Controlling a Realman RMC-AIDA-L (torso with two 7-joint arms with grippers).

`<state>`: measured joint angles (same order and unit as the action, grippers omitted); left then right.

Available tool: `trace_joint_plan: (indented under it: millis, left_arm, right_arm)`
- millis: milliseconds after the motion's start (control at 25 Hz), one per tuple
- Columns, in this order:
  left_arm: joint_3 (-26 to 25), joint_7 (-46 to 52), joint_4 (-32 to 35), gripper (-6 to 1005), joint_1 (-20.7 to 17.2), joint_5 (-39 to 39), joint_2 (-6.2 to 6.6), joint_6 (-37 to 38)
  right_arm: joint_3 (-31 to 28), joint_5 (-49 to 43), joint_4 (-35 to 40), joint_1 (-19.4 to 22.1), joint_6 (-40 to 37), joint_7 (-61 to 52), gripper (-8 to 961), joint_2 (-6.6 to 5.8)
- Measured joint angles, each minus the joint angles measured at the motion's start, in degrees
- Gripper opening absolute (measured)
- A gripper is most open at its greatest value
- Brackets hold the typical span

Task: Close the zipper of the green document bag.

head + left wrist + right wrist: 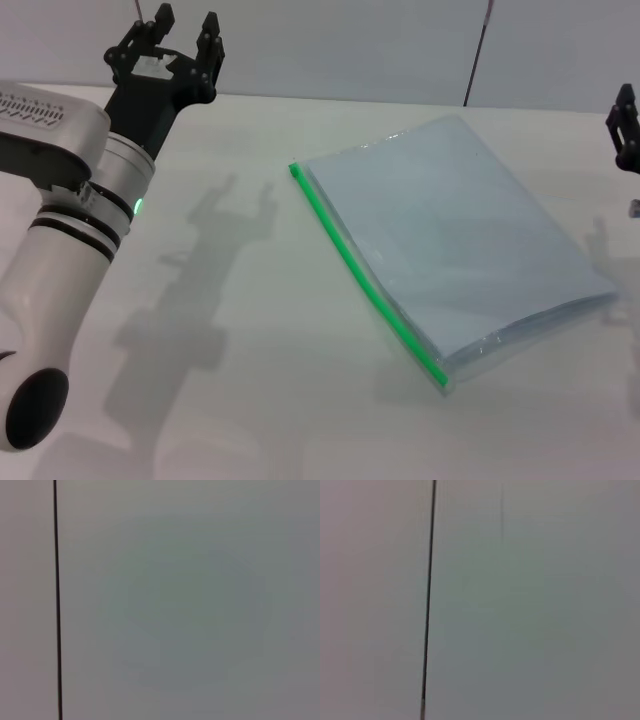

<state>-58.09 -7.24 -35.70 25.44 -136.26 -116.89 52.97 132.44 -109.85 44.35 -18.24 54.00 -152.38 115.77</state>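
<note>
The green document bag [460,230], a flat pale blue translucent pouch, lies on the white table [250,400] right of centre in the head view. Its zipper [362,270], a bright green strip, runs along the bag's left edge from far to near. I cannot make out the slider tab. My left gripper [182,42] is raised at the far left, well away from the bag, open and empty. Only a dark edge of my right gripper [626,125] shows at the right border, beyond the bag's right side. Both wrist views show only blank wall.
The table's far edge meets a pale wall [350,50] with a thin dark vertical seam [478,55]. That seam [56,605] shows in the left wrist view, and a seam [427,605] like it in the right wrist view. My left arm [70,250] occupies the near left.
</note>
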Motion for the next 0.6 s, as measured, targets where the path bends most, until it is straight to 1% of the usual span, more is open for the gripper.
trace_joint_plan:
  millis: [120,600]
  left_arm:
    - [0.0,0.0,0.1,497,0.0,0.0,0.00,0.0]
    - [1.1,-0.1,0.7,496,0.5,0.0,0.20,0.0]
  right_arm:
    - [1.4,0.1,-2.5,-1.2,1.7,-2.6,700,0.07]
    - [3.1,0.4,-3.4,-3.6,1.8,-3.1,701,0.13]
